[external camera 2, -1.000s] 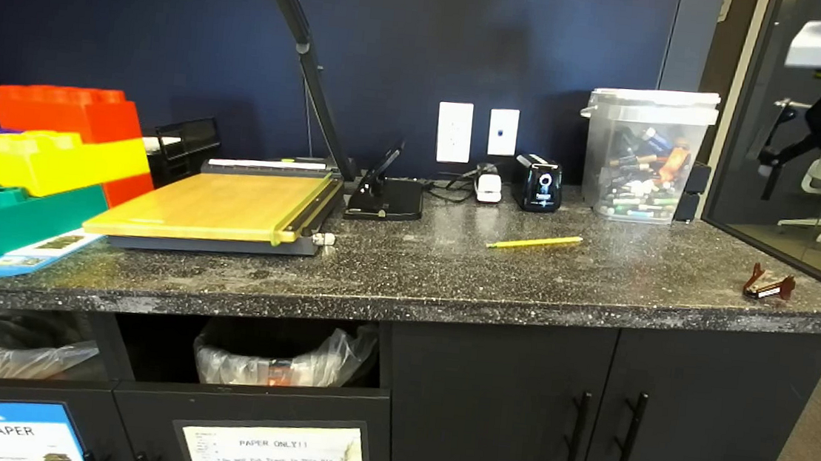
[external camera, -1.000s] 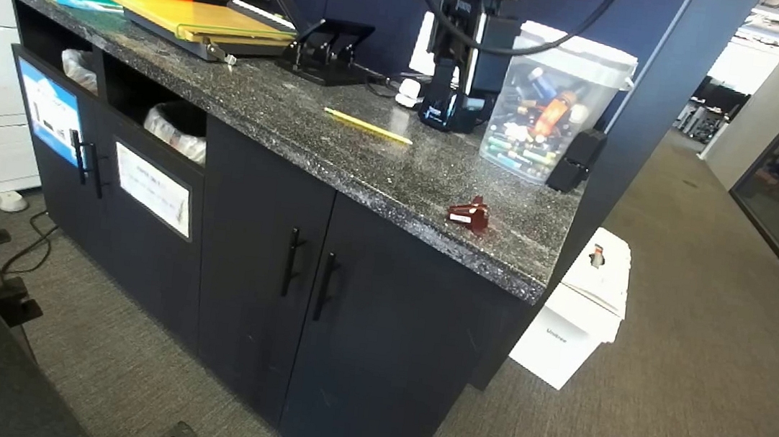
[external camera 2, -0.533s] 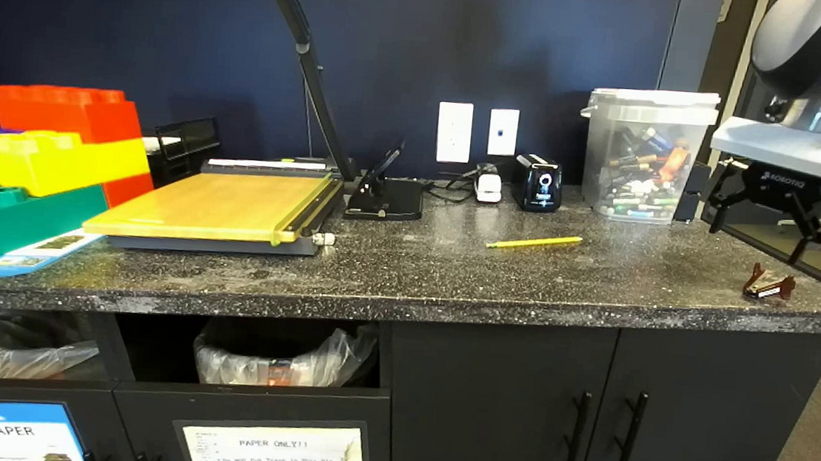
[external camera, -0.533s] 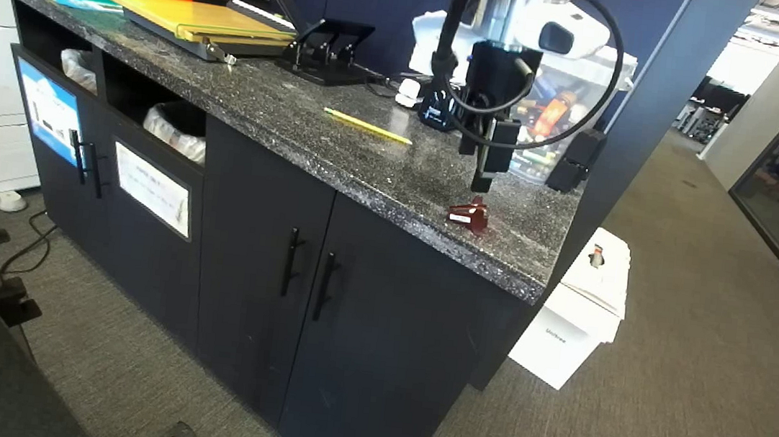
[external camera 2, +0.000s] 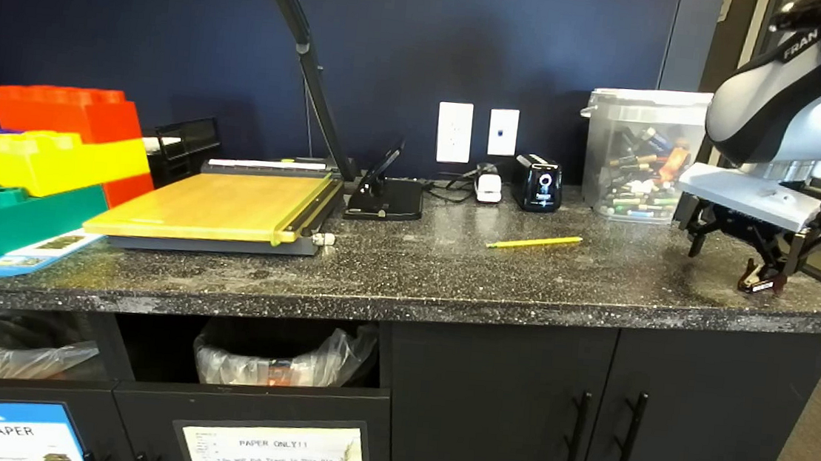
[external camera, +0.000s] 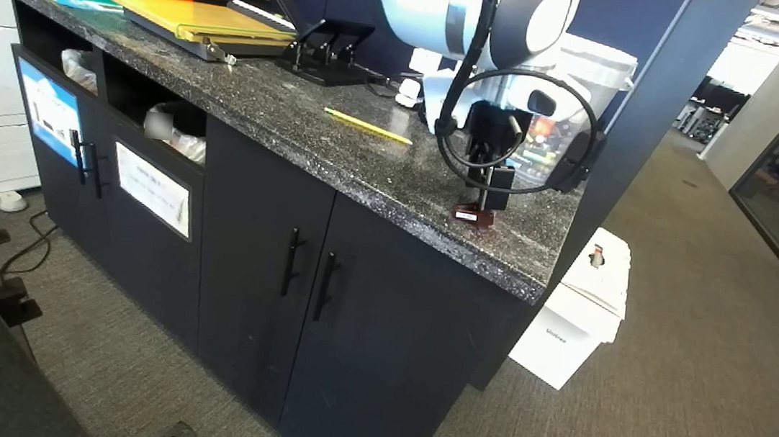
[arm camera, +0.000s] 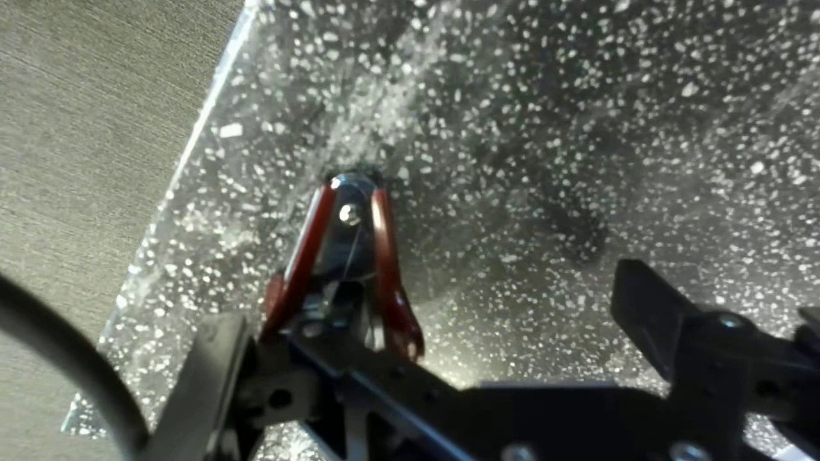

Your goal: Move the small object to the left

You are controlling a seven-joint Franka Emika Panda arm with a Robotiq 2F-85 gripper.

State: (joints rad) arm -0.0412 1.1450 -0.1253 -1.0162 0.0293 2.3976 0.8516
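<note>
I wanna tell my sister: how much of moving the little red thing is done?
Done: the claw is down at the red staple remover. In progress: maybe the grab; the claw is open, one finger overlapping the remover in the wrist view. To do: probably most of the leftward move; in an exterior view the remover sits near the counter's right end.

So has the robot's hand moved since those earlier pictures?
Yes: in an exterior view, the hand is lower and further left in frame, judged against the clear bucket.

In the wrist view, pale glare washes the surface (arm camera: 493,346) at five o'clock; a dark cable (arm camera: 64,352) blurs at eight o'clock.
</note>
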